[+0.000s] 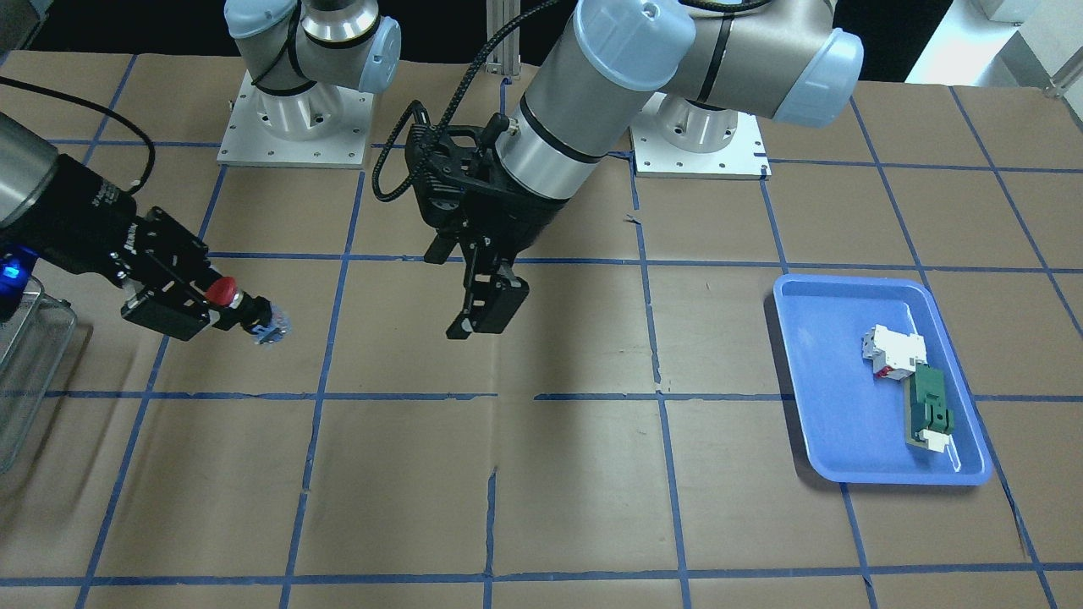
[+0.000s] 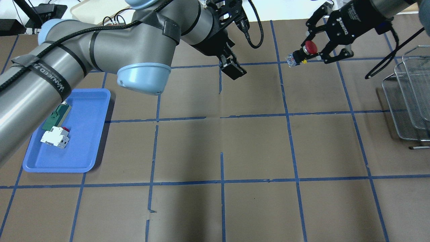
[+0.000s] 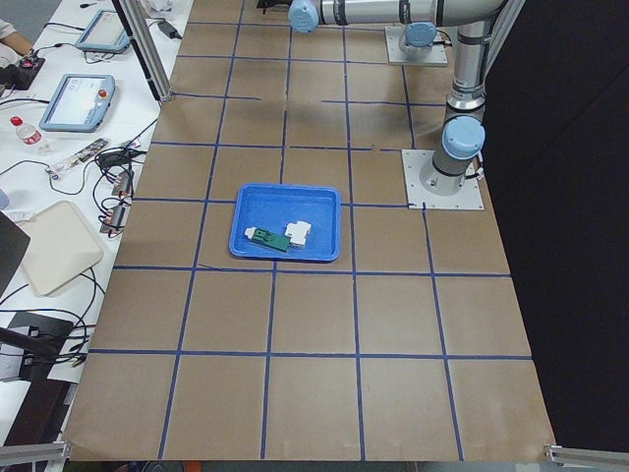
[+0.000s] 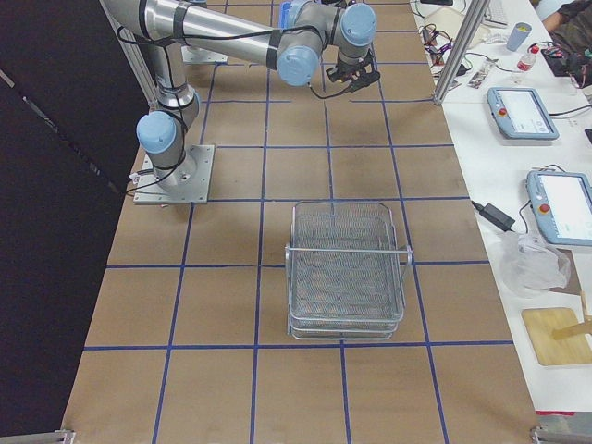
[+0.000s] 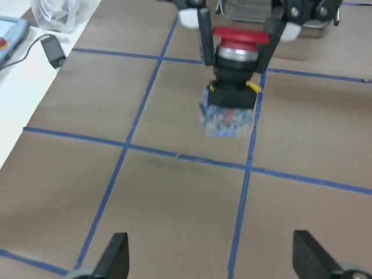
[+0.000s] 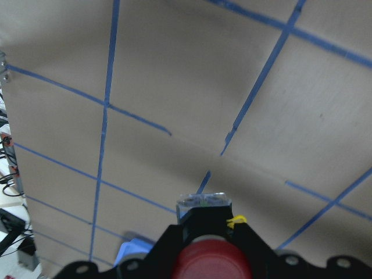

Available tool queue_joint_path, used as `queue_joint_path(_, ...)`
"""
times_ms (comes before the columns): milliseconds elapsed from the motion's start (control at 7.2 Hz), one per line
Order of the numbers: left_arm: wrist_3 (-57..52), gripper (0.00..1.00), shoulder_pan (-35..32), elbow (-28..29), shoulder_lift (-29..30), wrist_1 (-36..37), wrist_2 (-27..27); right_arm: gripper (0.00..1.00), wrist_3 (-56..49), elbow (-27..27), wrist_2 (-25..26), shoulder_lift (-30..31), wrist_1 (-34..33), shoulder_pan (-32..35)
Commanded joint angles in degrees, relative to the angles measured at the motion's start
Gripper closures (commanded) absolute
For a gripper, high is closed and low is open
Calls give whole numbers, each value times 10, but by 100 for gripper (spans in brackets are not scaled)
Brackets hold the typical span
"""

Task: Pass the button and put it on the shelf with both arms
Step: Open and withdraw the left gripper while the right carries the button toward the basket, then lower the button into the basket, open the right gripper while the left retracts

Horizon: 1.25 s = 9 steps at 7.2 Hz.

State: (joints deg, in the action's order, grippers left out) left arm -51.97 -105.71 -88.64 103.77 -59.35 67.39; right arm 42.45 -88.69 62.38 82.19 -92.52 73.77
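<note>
The button, red cap and dark body, hangs above the table with my right gripper shut on it just behind the cap. In the front-facing view the button sticks out of that gripper toward the table's middle. My left gripper is open and holds nothing, roughly one grid square away from the button. In its wrist view the button shows straight ahead, pinched between the right gripper's fingers. The wire shelf stands on my right; its edge is well apart from both grippers.
A blue tray on my left side holds a white-and-red block and a green flat part. The brown table carries a grid of blue tape lines. Both arm bases stand at the table's robot-side edge.
</note>
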Motion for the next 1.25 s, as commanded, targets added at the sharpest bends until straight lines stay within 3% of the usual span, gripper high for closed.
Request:
queue_joint_path(0,46,0,62,-1,-17,-90,31,81,-236,8,178,1,-3,-41)
queue_joint_path(139,49,0,86,-2,-34,-139,66,81,-348,24,240,-1,-6,-65)
queue_joint_path(278,53,0,106,-9,-50,-183,93,81,-427,26,267,-3,-12,-101)
queue_joint_path(694,57,0,161,-29,-114,-285,142,80,-594,36,281,-20,-58,-181)
queue_joint_path(1111,275,0,180,-32,-151,-315,156,80,-656,26,279,-59,-122,-209)
